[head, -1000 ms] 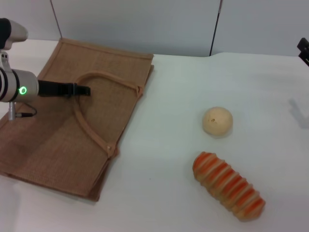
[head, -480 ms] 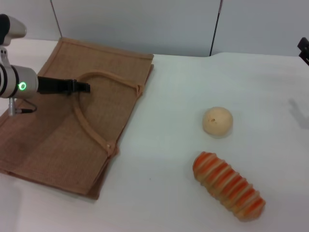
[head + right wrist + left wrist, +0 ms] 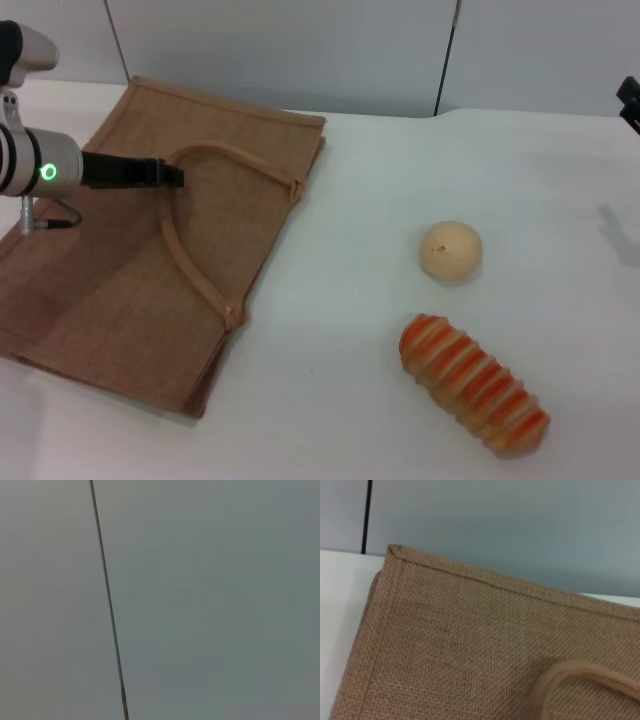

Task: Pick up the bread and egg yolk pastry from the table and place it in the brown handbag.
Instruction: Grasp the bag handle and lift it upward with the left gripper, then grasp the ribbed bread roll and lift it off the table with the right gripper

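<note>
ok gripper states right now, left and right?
Left gripper: at the brown handbag's handle; open or shut cannot be told.
Right gripper: parked at the table's far right edge, mostly out of view; cannot be told.

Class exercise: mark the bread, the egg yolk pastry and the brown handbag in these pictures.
bread (image 3: 474, 385): head view, middle of the striped loaf.
egg yolk pastry (image 3: 450, 249): head view, centre of the ball.
brown handbag (image 3: 120, 290): head view, bare woven front panel.
</note>
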Robot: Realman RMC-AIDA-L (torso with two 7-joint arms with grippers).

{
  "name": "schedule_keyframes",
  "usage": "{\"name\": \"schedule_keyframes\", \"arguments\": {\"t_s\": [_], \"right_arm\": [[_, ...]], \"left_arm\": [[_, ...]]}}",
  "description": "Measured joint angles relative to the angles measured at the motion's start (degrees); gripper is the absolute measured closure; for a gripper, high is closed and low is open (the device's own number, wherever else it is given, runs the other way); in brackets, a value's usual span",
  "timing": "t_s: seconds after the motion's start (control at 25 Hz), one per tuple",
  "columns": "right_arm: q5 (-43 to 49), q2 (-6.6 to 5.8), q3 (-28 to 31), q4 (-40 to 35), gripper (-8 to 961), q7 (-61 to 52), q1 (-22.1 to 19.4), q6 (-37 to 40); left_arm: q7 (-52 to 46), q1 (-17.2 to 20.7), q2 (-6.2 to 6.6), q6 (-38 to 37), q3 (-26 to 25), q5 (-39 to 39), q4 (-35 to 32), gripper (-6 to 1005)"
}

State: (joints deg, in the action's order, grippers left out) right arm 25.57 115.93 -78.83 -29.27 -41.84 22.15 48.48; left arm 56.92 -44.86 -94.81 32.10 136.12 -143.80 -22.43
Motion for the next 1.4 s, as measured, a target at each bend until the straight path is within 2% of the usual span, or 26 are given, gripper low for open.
{"name": "schedule_keyframes", "arguments": {"t_s": [0.12, 0.32, 0.48, 0.56, 0.68, 0.8, 0.92, 1.08, 1.12, 1.28, 1.4], "right_arm": [[0.0, 0.0, 0.0, 0.0, 240, 0.0, 0.0, 0.0], [0.0, 0.0, -0.3, 0.0, 240, 0.3, -0.1, -0.2], [0.0, 0.0, -0.2, 0.2, 239, 0.4, -0.2, -0.3], [0.4, 0.0, -0.3, 0.6, 239, 0.4, -0.1, -0.4], [2.0, 0.0, -0.1, 0.9, 239, 0.4, -0.1, -0.4], [4.0, 0.0, -0.1, 0.9, 240, 0.4, -0.1, -0.4], [5.0, 0.0, 0.0, 0.9, 239, 0.3, 0.1, -0.2], [5.4, 0.0, -0.5, 0.7, 238, 0.1, -0.2, 0.2], [5.8, 0.01, -0.8, 0.5, 238, 0.0, -0.4, 0.5], [12.0, 0.08, -1.4, -0.1, 236, -1.5, -1.2, 4.9], [18.3, 0.07, -1.4, -1.4, 236, -5.9, -1.5, 6.9]], "left_arm": [[0.4, 0.1, -0.06, 1.3, -2.6, 1.6, 0.0, 716], [1.3, 0.3, -0.14, 4.4, -6.9, 5.1, -1.6, 773], [2.2, 1.3, 0.18, 8.5, -12.7, 9.9, -6.2, 818], [2.2, 2.8, 0.36, 9.8, -16.5, 13.5, -9.7, 841], [1.2, 6.6, 0.44, 11.5, -25.1, 21.3, -17.9, 879], [-0.8, 11.0, -0.19, 13.3, -33.5, 30.5, -26.8, 879], [-4.4, 14.7, -2.09, 15.3, -41.4, 40.4, -34.4, 879], [-8.8, 17.9, -6.54, 20.9, -52.3, 53.1, -41.9, 878], [-9.6, 18.4, -8.25, 23.1, -55.6, 56.6, -43.9, 878], [-12.5, 19.4, -12.89, 29.6, -64.4, 67.3, -51.0, 878], [-14.1, 19.6, -15.02, 34.0, -69.0, 71.5, -56.2, 879]]}}
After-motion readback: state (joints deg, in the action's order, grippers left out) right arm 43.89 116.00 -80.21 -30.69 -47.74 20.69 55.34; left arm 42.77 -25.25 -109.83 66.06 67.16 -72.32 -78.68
